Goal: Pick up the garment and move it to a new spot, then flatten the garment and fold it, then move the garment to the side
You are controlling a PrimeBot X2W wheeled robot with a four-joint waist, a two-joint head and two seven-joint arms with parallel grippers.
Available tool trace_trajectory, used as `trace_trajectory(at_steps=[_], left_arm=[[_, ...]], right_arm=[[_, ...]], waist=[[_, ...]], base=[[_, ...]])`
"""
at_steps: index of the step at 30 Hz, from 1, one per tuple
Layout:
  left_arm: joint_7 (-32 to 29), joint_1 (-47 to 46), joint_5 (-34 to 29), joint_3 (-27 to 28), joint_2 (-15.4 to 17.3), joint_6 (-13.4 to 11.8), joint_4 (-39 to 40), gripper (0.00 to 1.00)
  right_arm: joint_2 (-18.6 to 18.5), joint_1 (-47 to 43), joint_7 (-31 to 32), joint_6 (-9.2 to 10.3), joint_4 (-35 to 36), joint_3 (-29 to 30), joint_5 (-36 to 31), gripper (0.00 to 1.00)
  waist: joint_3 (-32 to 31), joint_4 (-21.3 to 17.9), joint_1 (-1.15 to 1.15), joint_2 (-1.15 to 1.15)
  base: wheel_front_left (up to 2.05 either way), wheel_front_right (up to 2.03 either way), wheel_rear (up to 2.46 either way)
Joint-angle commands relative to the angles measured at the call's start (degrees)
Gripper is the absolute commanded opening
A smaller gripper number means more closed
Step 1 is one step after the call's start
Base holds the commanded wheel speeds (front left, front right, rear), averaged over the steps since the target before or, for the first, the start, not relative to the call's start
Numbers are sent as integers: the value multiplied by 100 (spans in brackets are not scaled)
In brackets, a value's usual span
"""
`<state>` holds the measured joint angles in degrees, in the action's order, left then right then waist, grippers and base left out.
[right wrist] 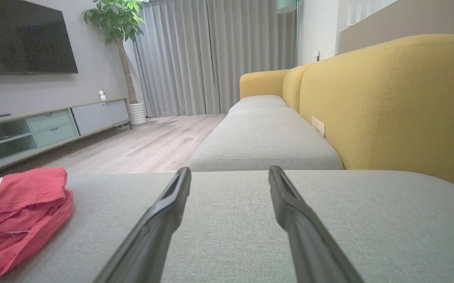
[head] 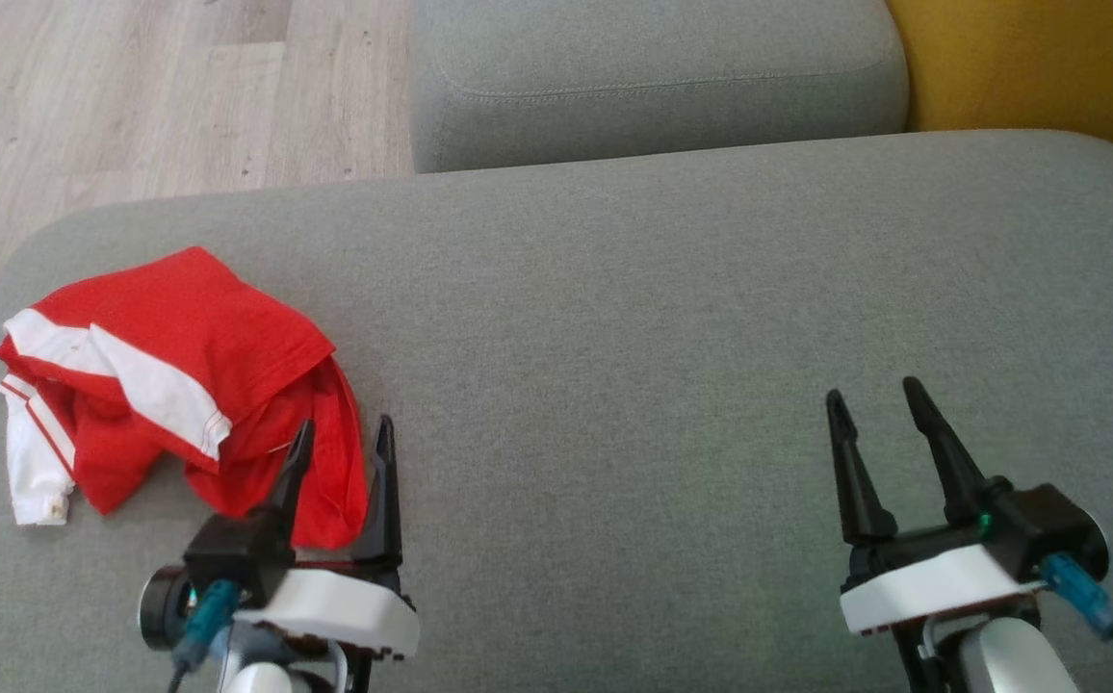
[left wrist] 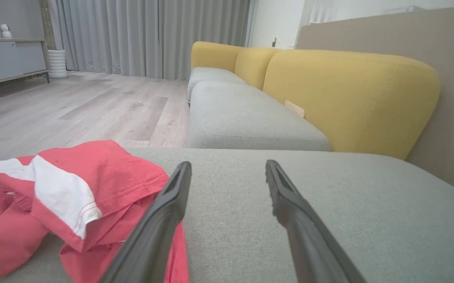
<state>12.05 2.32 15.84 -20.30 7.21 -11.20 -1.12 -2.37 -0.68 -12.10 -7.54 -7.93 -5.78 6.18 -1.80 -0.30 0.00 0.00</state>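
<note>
At the first step: picking up the garment (head: 181, 375), not yet lifted. Lies bunched in a loose heap at the left of the grey sofa seat (head: 662, 318), near the far corner. Left hand (head: 343, 428): spread wide, holding nothing, set at the heap's right hem with a fold of red between the fingers. May be brushing the cloth, hard to tell. Right hand (head: 872, 387): equally wide and empty, well apart at the near right. Next, probably: push the left hand farther into the folds, close on a thick bunch, lift clear, carry rightward.
</note>
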Motion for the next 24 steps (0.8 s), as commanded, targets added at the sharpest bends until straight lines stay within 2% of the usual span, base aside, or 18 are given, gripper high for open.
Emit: trace_trajectory(at_steps=[1,12,17,24], left_arm=[[92,-120,-69,263,-52,59,261,100],[276,150,-434,841,-405,844,169,100],[295,177,-517,915,-427,984,59,100],[295,165,-438,885,-432,956,51,100]], right_arm=[[-46,129,-85,5,171,-157,57,100],[-50,108,-271,5,-244,-321,1031,100],[-51,147,-290,5,-499,-353,1258,100],[-51,230,-290,5,-682,-330,1456,100]], waist=[[4,5,0,0],[-16,10,0,0],[-25,5,0,0],[-6,2,0,0]], base=[[0,0,0],[0,0,0],[0,0,0],[0,0,0]])
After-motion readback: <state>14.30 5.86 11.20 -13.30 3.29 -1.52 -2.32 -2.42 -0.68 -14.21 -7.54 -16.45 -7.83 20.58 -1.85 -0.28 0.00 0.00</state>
